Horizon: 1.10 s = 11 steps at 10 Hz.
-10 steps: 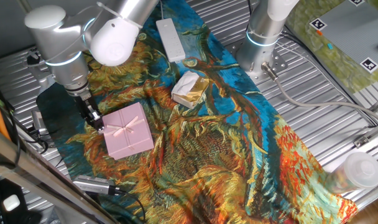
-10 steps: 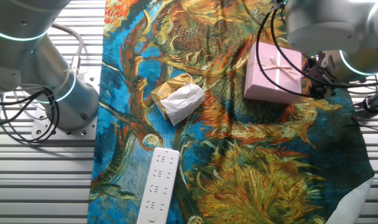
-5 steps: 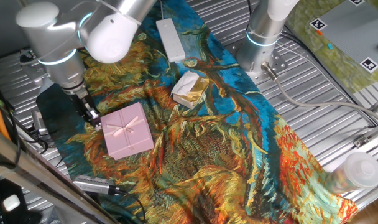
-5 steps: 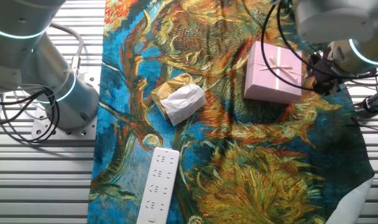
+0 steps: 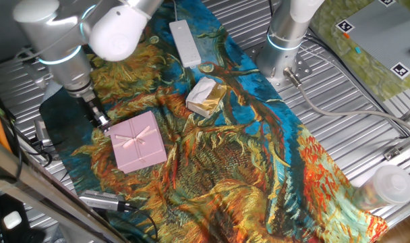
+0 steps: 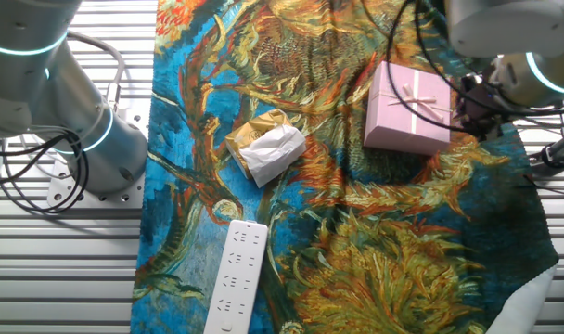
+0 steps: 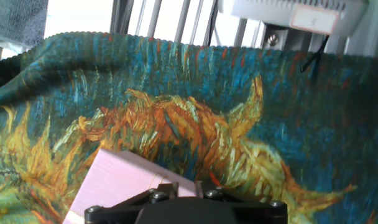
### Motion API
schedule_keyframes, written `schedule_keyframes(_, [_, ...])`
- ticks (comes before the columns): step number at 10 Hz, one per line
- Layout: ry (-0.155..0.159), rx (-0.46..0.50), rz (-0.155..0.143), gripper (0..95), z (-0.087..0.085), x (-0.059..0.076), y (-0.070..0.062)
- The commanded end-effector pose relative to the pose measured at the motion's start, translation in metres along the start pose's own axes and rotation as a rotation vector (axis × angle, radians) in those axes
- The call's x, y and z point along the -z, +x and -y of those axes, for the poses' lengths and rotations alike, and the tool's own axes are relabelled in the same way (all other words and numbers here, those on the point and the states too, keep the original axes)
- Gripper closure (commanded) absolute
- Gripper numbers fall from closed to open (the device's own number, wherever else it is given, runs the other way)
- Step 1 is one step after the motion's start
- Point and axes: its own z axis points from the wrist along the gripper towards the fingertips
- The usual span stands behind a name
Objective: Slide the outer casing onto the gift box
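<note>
Here the gripper [image 5: 102, 123] hangs just beside the upper left edge of the outer casing [image 5: 137, 142]; whether its fingers are spread or pressed together cannot be told. The pink casing lies flat on the painted cloth [image 5: 259, 162], bow up, and the gift box itself is not visible apart from it. Further right lies the cream-and-gold wrapped lump [image 5: 206, 96], and above it the long white bar [image 5: 185, 42].
</note>
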Motion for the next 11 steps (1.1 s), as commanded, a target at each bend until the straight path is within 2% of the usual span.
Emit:
schedule_keyframes(1, [-0.003, -0.020, -0.005, 95.0, -0.0041, 0.0041, 0.0147])
schedule_keyframes(5, [-0.002, -0.027, -0.014, 95.0, -0.0028, 0.0065, 0.0176])
schedule_keyframes(10, [-0.006, 0.015, -0.028, 95.0, -0.0026, 0.0056, 0.0179])
schedule_keyframes(11, [0.015, 0.050, -0.013, 95.0, -0.0026, 0.0056, 0.0179])
